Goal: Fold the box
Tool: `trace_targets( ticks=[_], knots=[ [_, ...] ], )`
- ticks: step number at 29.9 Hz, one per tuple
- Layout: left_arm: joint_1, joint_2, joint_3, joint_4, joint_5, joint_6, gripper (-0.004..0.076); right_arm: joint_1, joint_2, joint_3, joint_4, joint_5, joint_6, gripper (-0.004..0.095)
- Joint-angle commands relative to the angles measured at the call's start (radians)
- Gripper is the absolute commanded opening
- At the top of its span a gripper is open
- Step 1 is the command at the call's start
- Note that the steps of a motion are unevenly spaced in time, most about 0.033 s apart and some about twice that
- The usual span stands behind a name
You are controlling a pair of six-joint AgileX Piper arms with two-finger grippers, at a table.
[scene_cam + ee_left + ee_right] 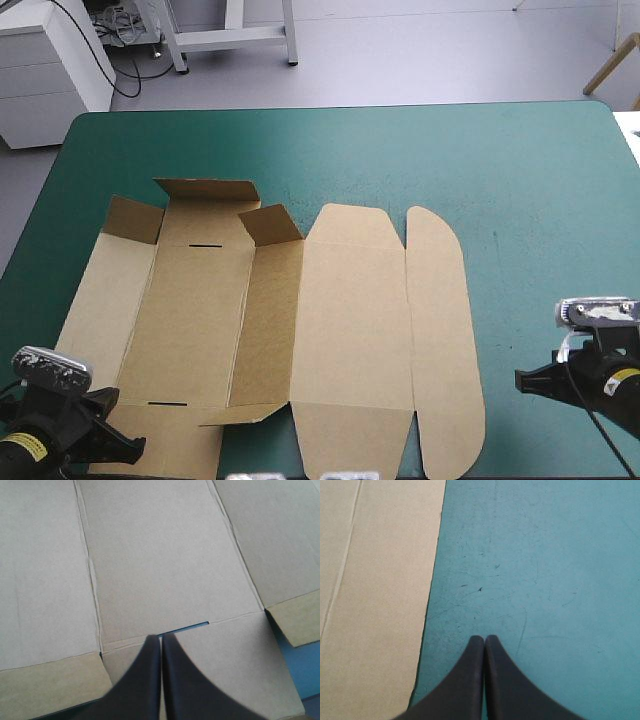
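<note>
The brown box point(270, 330) lies spread out on the teal-green table point(520, 180), mostly flat, with small flaps at its far left end raised. My left gripper point(120, 425) hovers over the near left corner of the board. In the left wrist view its fingers point(161, 639) are shut, their tip just short of a narrow slot point(185, 627) cut at a crease of the box point(160, 555). My right gripper point(522, 381) sits over bare cover to the right of the rounded flap point(445, 350). Its fingers point(484, 640) are shut, with the box edge point(380, 595) to one side.
White drawers point(45, 70) and a white frame stand on the floor beyond the table's far edge. A wide strip of bare teal-green cover point(400, 150) runs between the box and the far edge, and more lies to the right of the box.
</note>
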Motion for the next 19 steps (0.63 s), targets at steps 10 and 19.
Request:
trace_targets(
  ticks=[10,19],
  knots=[
    [0.002,0.105,-0.029,-0.012,-0.079,-0.02,-0.001,-0.008,-0.096,0.121,0.043,-0.195,-0.027,-0.0019],
    [0.002,0.262,-0.074,0.025,-0.224,-0.079,-0.001,-0.008,-0.096,0.123,0.043,-0.2,-0.067,-0.0019]
  ],
)
